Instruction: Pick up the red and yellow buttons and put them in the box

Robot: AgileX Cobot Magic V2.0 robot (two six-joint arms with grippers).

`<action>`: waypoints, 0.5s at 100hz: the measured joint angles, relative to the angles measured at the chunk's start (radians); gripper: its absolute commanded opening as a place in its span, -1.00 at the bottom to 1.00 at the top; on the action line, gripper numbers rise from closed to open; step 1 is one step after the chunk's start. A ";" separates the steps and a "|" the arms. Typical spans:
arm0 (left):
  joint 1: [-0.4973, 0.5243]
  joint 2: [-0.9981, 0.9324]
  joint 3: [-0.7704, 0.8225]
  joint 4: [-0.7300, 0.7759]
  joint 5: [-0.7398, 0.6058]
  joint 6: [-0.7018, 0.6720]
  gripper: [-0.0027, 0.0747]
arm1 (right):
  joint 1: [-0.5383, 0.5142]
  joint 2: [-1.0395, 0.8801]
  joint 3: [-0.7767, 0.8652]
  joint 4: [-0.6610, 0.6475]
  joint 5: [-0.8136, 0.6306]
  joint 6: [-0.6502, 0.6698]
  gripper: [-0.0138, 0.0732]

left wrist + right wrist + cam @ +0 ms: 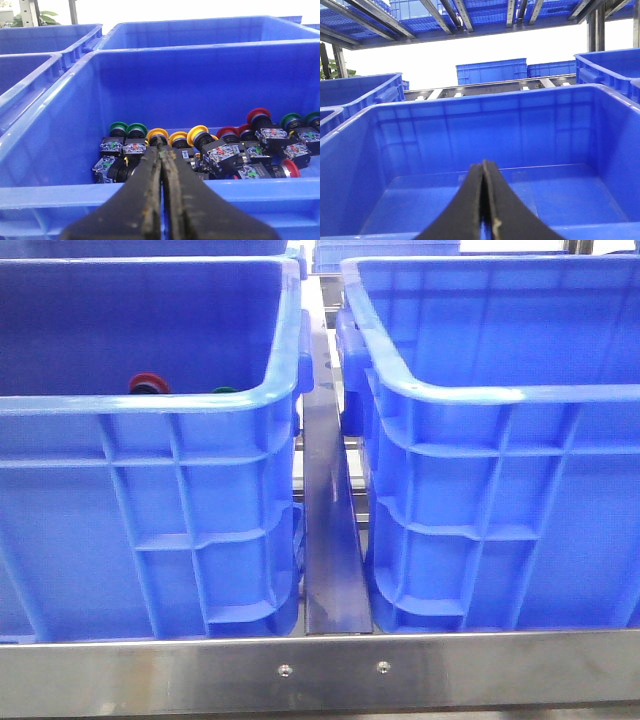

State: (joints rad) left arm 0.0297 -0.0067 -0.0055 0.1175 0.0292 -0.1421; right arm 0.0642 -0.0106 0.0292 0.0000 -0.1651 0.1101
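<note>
In the left wrist view several push-buttons lie in a row on the floor of a blue crate: yellow buttons, red buttons and green ones. My left gripper is shut with nothing in it, hovering over the crate's near rim in line with the yellow caps. The right wrist view shows an empty blue box, and my right gripper is shut and empty above its near edge. From the front, a red button cap peeks over the left crate's rim; neither gripper is visible there.
The two crates stand side by side on a steel frame with a metal rail in the gap between them. The right box looks empty. More blue crates stand behind and to the sides, under overhead racking.
</note>
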 measured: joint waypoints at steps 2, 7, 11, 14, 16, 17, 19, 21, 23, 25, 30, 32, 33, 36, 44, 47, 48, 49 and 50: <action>0.000 0.000 0.000 0.000 0.000 0.000 -0.98 | 0.000 0.000 0.000 0.000 0.000 0.000 -0.90; 0.000 0.000 0.000 0.000 0.000 0.000 -0.98 | 0.000 0.000 0.000 0.000 0.000 0.000 -0.90; 0.000 0.000 0.000 0.000 0.000 0.000 -0.98 | 0.000 0.000 0.000 0.000 0.000 0.000 -0.90; 0.000 0.000 0.000 0.000 0.000 0.000 -0.98 | 0.000 0.000 0.000 0.000 0.000 0.000 -0.90; 0.000 0.000 0.000 0.000 0.000 0.000 -0.98 | 0.000 0.000 0.000 0.000 0.000 0.000 -0.90; 0.000 0.000 0.000 0.000 0.000 0.000 -0.98 | 0.000 0.000 0.000 0.000 0.000 0.000 -0.90; 0.000 0.000 0.000 0.000 0.000 0.000 -0.98 | 0.000 0.000 0.000 0.000 0.000 0.000 -0.90; 0.000 0.000 0.000 0.000 0.000 0.000 -0.98 | 0.000 0.000 0.000 0.000 0.000 0.000 -0.90; 0.000 0.000 0.000 0.000 0.000 0.000 -0.98 | 0.000 0.000 0.000 0.000 0.000 0.000 -0.90; 0.000 0.000 0.000 0.000 0.000 0.000 -0.98 | 0.000 0.000 0.000 0.000 0.000 0.000 -0.90; 0.000 0.000 0.000 0.000 0.000 0.000 -0.98 | 0.000 0.000 0.000 0.000 0.000 0.000 -0.90; 0.000 0.000 0.000 0.000 0.000 0.000 -0.98 | 0.000 0.000 0.000 0.000 0.000 0.000 -0.90; 0.000 0.000 0.000 0.000 0.000 0.000 -0.98 | 0.000 0.000 0.000 0.000 0.000 0.000 -0.90; 0.000 0.000 0.000 0.000 0.000 0.000 -0.98 | 0.000 0.000 0.000 0.000 0.000 0.000 -0.90; 0.000 0.000 0.000 0.000 0.000 0.000 -0.98 | 0.000 0.000 0.000 0.000 0.000 0.000 -0.90; 0.000 0.000 0.000 0.000 0.002 0.000 -0.98 | 0.000 0.000 0.000 0.000 0.000 0.000 -0.90; 0.000 0.000 0.000 0.000 0.002 0.000 -0.98 | 0.000 0.000 0.000 0.000 0.000 0.000 -0.90; 0.000 0.000 0.000 0.000 0.004 0.000 -0.98 | 0.000 0.000 0.000 0.000 0.000 0.000 -0.90; 0.000 0.000 0.000 0.000 0.006 0.000 -0.98 | 0.000 0.000 0.000 0.000 0.000 0.000 -0.90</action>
State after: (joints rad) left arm 0.0297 -0.0067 -0.0055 0.1175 0.0353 -0.1421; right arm 0.0642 -0.0106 0.0292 0.0000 -0.1651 0.1101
